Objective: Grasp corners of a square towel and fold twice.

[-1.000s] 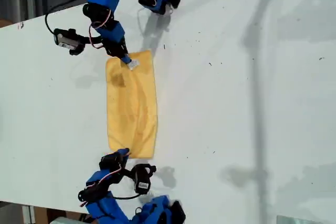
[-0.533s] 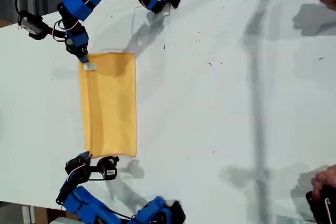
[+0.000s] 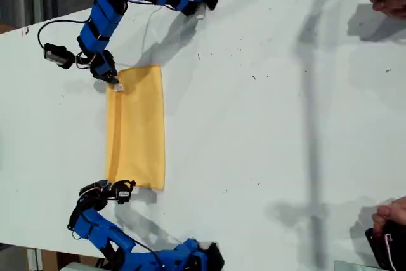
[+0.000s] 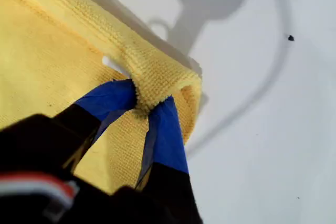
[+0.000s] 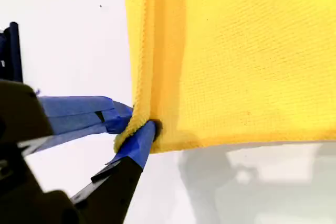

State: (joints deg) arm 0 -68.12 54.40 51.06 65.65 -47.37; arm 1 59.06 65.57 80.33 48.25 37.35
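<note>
Towel position: the towel lies as a folded strip on the white table, toward the exterior view's left, long axis running far to near.
First grip: my first gripper is pinched closed on a doubled corner beside the white tag, taped fingers biting only a small bunch of terry.
Second grip: my second gripper is closed on the opposite end's corner layers.
Risk, slip: bite looks shallow (first side especially); one layer could pull free under tension.
Risk, skew: unequal travel of the two arms would leave the second fold crooked.
Pose: both arms reach low, wrists angled to the table, one at the strip's far end, one at its near end.
</note>
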